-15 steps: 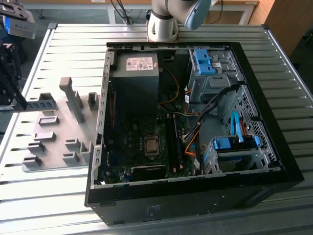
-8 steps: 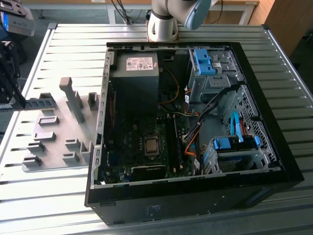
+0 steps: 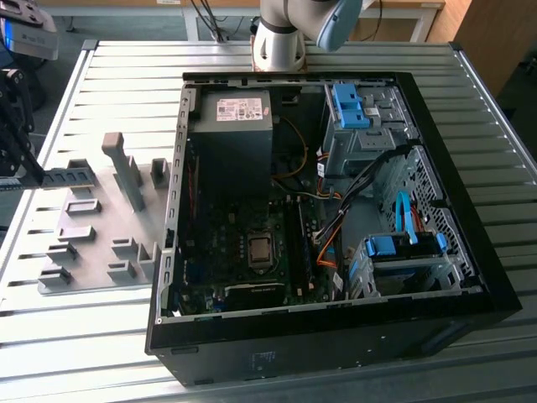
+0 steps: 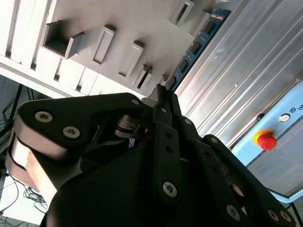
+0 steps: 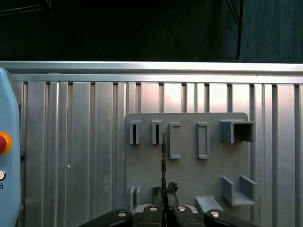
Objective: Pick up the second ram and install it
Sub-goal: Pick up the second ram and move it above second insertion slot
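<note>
A ribbed metal table (image 3: 336, 59) carries everything here. In its middle lies an open computer case (image 3: 336, 353). It holds a dark power supply (image 3: 235, 126) at the far end and a motherboard (image 3: 218, 243) nearer, with orange cables (image 3: 327, 243) running across towards the exterior view's right. On that same side, bright blue clips (image 3: 348, 105) sit on the drive bays.

Just beside the case, on the exterior view's left, is a grey holder plate (image 3: 92, 243) with raised blocks and narrow slots. The slots I can see in the first wrist view look bare.

My gripper (image 3: 38, 176) hangs at the far left edge of the exterior view, well apart from the case. My jaws are pressed together on the second ram (image 3: 71, 176), pinching one end of it. The stick reaches out from my fingertips (image 5: 171, 188) over the plate's left part.

In the first wrist view it shows edge-on as a thin dark line (image 5: 163, 156) between two rows of slots. In the second wrist view its blue-green face and dark chips (image 4: 194, 47) run away from my fingers. I cannot tell whether its edge touches the plate.
</note>
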Action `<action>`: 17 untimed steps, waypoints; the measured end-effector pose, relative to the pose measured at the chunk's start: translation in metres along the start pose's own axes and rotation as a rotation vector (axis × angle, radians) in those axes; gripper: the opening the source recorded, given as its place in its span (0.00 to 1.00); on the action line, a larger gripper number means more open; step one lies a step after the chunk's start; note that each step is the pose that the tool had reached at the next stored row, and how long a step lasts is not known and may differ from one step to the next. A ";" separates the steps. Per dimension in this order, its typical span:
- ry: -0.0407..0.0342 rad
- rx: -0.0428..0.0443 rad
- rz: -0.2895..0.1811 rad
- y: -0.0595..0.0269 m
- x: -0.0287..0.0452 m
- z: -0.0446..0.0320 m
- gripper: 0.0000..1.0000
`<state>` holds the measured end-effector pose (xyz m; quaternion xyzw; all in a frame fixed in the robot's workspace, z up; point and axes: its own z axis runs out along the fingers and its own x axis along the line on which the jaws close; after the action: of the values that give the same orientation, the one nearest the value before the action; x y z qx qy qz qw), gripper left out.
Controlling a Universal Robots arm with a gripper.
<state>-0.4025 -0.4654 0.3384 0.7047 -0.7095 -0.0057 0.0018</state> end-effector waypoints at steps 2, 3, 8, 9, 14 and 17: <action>0.0000 0.0000 0.000 0.0000 0.0000 -0.0002 0.14; 0.0001 -0.0001 0.000 0.0000 0.0000 -0.0011 0.14; -0.0009 -0.0001 0.000 0.0001 0.0000 -0.0038 0.14; -0.0018 -0.0001 0.000 0.0000 0.0000 -0.0038 0.14; -0.0029 0.0000 0.000 -0.0008 0.0000 -0.0038 0.14; -0.0029 -0.0001 0.000 -0.0031 0.0000 -0.0039 0.14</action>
<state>-0.3993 -0.4654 0.3422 0.7047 -0.7095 -0.0067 0.0008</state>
